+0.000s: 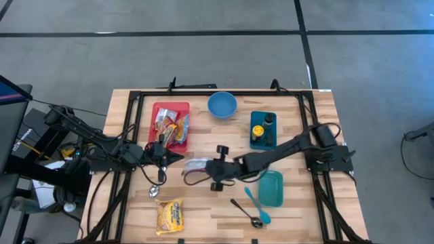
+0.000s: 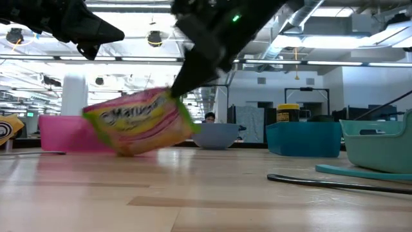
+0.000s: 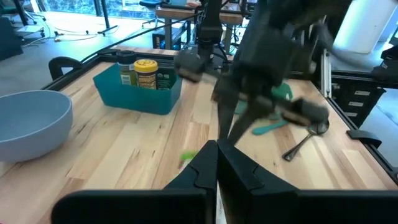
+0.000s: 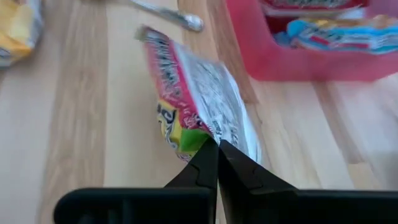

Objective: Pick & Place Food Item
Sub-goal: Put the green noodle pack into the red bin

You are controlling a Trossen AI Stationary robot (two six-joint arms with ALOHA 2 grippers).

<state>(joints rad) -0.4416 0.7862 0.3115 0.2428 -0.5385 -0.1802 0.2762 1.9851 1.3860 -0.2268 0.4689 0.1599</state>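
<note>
A pink-and-green noodle packet [image 2: 140,121] hangs tilted in mid-table, with my right gripper [image 2: 175,90] shut on it; the high view shows it as a pale packet [image 1: 194,163]. Whether its lower end [image 2: 132,152] touches the table, I cannot tell. My left gripper [image 1: 178,156] stands shut just to the packet's left, above the table, touching nothing. A red tray [image 1: 169,108] with more packets stands behind it, toward the far edge. My right gripper pinches the packet's green corner [image 4: 198,138] between its two fingers. The fingers come slanting down from the table's right side. The packet hangs tilted below and beyond the fingertips, its printed face turned toward the near edge.
A blue bowl [image 1: 222,105] and a teal bin with bottles [image 1: 263,139] stand at the far side. A teal container [image 1: 270,189], a teal spoon [image 1: 256,205] and a metal spoon [image 1: 246,211] lie near right. A yellow packet [image 1: 169,217] and another spoon [image 1: 156,188] lie near left.
</note>
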